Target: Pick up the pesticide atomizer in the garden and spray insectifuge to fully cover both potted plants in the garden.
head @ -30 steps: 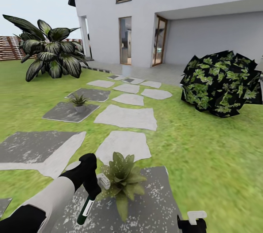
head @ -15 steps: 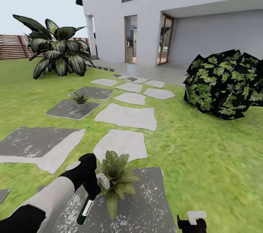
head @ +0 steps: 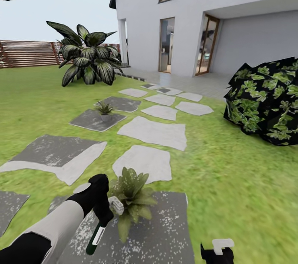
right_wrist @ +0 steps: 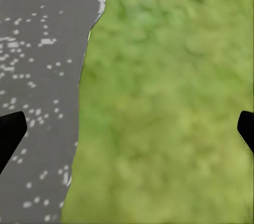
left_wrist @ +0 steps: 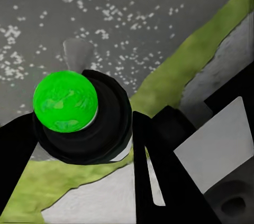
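Pesticide atomizer hung in your left gripper, fingers clamped on its neck beside the near potted plant. Likely light, rigid, slick; you gripped high. Your right gripper's fingers stood spread, empty.

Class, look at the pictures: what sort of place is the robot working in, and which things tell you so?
A house's garden, rendered in simulation: green lawn crossed by grey stepping slabs, a slatted wooden fence at the back, and a white house behind a small potted plant.
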{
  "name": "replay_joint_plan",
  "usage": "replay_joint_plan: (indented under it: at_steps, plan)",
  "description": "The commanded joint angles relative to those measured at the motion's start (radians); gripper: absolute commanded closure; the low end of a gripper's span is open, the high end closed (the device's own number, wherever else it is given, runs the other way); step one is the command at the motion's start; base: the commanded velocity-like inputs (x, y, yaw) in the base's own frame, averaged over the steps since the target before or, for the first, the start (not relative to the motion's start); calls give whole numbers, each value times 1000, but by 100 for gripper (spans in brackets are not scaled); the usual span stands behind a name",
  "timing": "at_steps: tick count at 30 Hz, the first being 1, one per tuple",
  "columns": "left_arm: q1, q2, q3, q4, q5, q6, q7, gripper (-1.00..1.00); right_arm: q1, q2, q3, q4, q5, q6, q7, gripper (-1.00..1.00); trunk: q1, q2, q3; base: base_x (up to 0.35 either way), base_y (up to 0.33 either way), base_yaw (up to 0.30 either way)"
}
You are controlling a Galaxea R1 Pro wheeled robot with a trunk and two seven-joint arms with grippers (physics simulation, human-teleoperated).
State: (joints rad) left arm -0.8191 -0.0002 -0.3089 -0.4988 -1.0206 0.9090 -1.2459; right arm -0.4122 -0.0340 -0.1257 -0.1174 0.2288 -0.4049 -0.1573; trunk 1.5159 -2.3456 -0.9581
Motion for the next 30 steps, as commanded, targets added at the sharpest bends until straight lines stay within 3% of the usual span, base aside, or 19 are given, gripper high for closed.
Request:
replay_joint_plan:
  at_steps: [1,8,12,18,22,26,30]
  plan:
    - [-1,0,-3,-1,-9,7,-10,100,0,0,-8,1,11,-3,-2,-100,0,0,-1,5,-274,276]
    - [9,5,0,-1,-9,6,-3,100,0,-1,-8,1,11,-3,-2,-100,0,0,-1,42,-274,134]
    - [17,14,12,14,4,4,77,100,0,0,-8,1,11,-3,-2,-100,0,0,-1,13,-271,118]
    - [21,15,16,17,12,4,87,100,0,0,-8,1,11,-3,-2,-100,0,0,-1,136,-226,267]
    - [58,27,70,16,13,1,89,100,0,-1,-8,1,11,-3,-2,-100,0,0,-1,25,-21,219]
    - [89,58,91,13,13,-4,90,100,0,-5,-8,1,11,-3,-2,-100,0,0,-1,1,-1,27]
    - [97,58,138,14,13,-5,122,100,0,-6,-8,1,11,-3,-2,-100,0,0,-1,0,0,2]
